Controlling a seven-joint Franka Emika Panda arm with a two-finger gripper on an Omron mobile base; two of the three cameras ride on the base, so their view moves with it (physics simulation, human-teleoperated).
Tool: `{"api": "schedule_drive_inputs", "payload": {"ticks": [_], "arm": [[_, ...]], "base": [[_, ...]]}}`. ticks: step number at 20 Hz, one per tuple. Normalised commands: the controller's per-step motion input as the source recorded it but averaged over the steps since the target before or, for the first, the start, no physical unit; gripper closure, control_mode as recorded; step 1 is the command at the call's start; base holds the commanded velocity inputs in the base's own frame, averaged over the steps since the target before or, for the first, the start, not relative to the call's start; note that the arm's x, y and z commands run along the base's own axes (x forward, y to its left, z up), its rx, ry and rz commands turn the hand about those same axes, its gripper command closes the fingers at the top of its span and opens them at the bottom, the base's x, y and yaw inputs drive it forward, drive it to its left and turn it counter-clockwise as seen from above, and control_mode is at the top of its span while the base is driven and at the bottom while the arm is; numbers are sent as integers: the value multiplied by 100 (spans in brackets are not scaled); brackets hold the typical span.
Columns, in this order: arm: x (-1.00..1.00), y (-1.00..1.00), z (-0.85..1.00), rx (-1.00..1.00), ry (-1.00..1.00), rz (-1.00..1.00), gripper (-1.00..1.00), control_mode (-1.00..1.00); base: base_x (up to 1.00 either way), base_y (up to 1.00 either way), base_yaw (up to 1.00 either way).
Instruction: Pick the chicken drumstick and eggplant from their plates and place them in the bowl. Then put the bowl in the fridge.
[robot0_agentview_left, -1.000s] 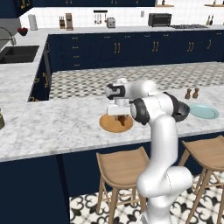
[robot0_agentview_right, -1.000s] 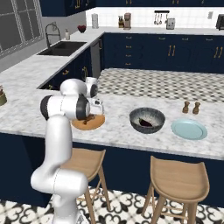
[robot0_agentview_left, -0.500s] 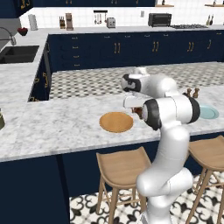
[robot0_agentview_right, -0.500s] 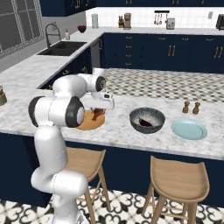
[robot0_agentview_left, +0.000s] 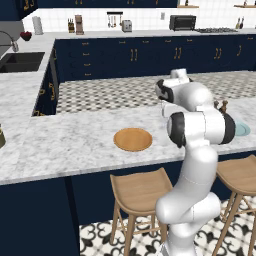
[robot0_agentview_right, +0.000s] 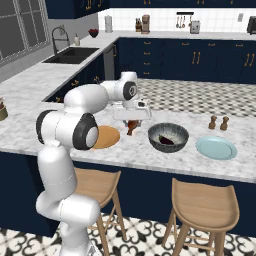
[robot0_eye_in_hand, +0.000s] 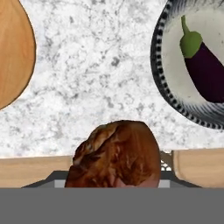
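On the marble worktop (robot0_agentview_right: 30, 135) the wooden plate (robot0_agentview_right: 106, 137) lies bare at the left, its round orange-brown face plain in the left base view (robot0_agentview_left: 132, 139) and its edge showing at 9 o'clock in the hand view (robot0_eye_in_hand: 13, 57). Just right of it the gripper (robot0_agentview_right: 132, 119) hangs above the worktop between plate and bowl, its jaws closed on the drumstick (robot0_agentview_right: 132, 126), which dangles below them well clear of the marble. In the hand view the drumstick (robot0_eye_in_hand: 114, 155) sits at 6 o'clock, a glossy reddish-brown lump with a rough, creased skin, seen thick end on. At 3 o'clock from the drumstick stands the bowl (robot0_agentview_right: 168, 136), dark grey outside and speckled pale inside; its striped rim curves through the hand view at 2 o'clock (robot0_eye_in_hand: 159, 78). The eggplant (robot0_eye_in_hand: 202, 65) lies inside it, dark purple and shiny, its green stem pointing to 11 o'clock. Farther right, near the bowl, lies the blue plate (robot0_agentview_right: 216, 148), bare, with two small shakers (robot0_agentview_right: 218, 122) at its 12 o'clock.
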Motion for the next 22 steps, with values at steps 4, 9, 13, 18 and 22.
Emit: {"api": "schedule_drive_inputs", "payload": {"ticks": [4,9,13,18,22], "arm": [[1,-94,2,-2,0,0,100,-100],[36,-71,0,0,0,0,100,-100],[61,-31,-15,0,0,0,100,-100],[44,-39,-24,1,1,0,100,-100],[8,-11,-54,0,3,0,100,-100]], "base": [[0,0,0],[0,0,0],[0,0,0],[0,0,0],[0,0,0]]}}
